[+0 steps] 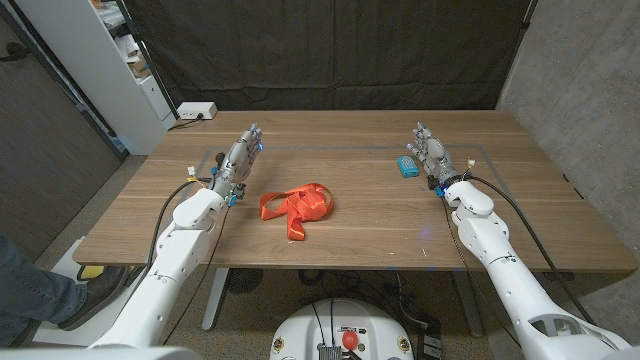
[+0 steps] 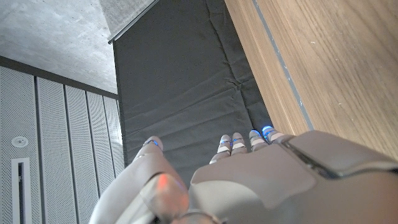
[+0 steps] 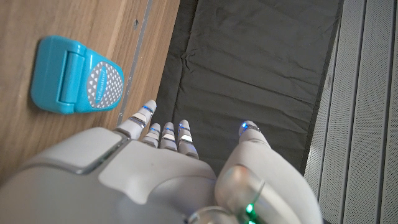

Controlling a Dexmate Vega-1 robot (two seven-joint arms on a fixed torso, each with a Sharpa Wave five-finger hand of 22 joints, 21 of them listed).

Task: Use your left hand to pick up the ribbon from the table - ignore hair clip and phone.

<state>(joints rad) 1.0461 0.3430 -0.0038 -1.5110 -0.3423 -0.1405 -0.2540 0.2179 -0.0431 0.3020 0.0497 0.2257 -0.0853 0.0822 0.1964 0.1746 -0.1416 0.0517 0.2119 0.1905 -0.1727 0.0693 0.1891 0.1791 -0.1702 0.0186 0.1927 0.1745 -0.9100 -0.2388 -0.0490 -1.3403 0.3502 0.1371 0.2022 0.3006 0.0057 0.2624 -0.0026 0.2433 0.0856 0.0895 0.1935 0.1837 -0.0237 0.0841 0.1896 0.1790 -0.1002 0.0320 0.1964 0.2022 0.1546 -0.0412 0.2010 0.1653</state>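
An orange ribbon [image 1: 297,207] lies crumpled on the wooden table [image 1: 360,240] near its middle, one tail trailing toward the front edge. My left hand [image 1: 238,160] stands to the left of it and a little farther back, fingers stretched out and apart, holding nothing. In the left wrist view the back of my left hand [image 2: 261,180] points past the table's far edge at a dark curtain. My right hand [image 1: 430,155] stands at the right side with its fingers extended and nothing in it; its back [image 3: 155,174] fills the near part of the right wrist view.
A turquoise toy phone [image 1: 406,165] lies just left of my right hand and is seen close up as the phone [image 3: 78,76]. A white power strip [image 1: 196,112] sits at the table's back left corner. A dark curtain [image 1: 330,50] hangs behind the table.
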